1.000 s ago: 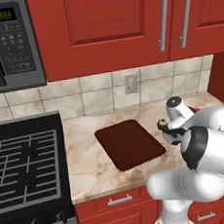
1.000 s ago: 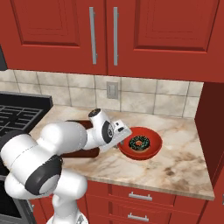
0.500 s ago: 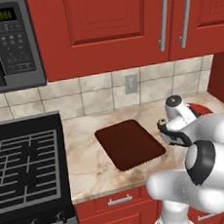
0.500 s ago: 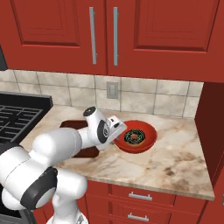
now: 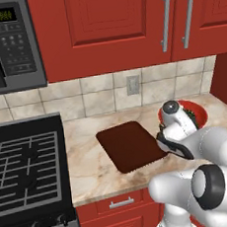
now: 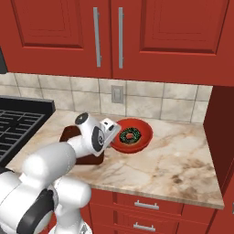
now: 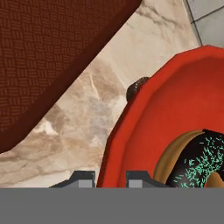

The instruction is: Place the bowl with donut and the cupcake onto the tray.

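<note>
Cupcake [image 7: 137, 86] at centre frame, peeking behind the bowl [image 7: 175, 109] rim beside the tray [image 7: 52, 52]; pincer [image 7: 111, 180] clamped on that rim, lower centre.

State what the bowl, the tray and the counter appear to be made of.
Bowl: smooth, even red-orange and thin-rimmed, likely glazed ceramic or plastic. Tray: dark brown with a fine woven texture in the hand view, perhaps textured plastic or wood, matte. Counter: beige with brown veins, looks like polished marble or stone.
</note>
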Controlling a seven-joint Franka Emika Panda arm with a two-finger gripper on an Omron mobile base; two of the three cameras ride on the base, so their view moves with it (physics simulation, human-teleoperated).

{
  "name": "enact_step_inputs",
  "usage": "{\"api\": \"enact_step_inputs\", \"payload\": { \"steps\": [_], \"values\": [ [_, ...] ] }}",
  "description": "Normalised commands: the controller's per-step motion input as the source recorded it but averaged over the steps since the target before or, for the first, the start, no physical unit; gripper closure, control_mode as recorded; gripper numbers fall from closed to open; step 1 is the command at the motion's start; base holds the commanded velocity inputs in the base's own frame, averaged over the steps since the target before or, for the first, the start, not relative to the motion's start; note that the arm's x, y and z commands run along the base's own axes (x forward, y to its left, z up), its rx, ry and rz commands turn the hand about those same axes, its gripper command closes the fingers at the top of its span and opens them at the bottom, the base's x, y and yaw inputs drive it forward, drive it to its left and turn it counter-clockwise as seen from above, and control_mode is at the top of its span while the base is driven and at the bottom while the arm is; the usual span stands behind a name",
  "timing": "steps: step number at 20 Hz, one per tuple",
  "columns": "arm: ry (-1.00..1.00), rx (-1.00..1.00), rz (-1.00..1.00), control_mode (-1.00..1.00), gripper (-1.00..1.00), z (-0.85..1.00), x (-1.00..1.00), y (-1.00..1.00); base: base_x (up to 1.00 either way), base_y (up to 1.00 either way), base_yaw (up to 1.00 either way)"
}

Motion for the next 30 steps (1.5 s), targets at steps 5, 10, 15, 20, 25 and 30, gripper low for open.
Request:
{"api": "enact_step_inputs", "payload": {
  "steps": [5,10,15,20,25,30],
  "values": [
    [0.0,-0.01,0.19,-1.0,1.0,0.04,0.0,0.52,0.0,0.0,0.0],
    [0.0,0.0,0.2,-1.0,1.0,0.1,0.09,0.56,0.0,0.0,0.0],
    [0.01,0.0,0.21,-1.0,1.0,0.06,0.09,0.41,0.0,0.0,0.0],
    [0.01,0.0,0.22,-1.0,1.0,0.0,0.1,0.42,0.0,0.0,0.0],
    [0.02,0.0,0.19,-1.0,1.0,0.0,0.09,0.36,0.0,0.0,0.0],
    [0.04,0.0,0.18,-1.0,1.0,-0.01,0.13,0.24,0.0,0.0,0.0]
  ]
}}
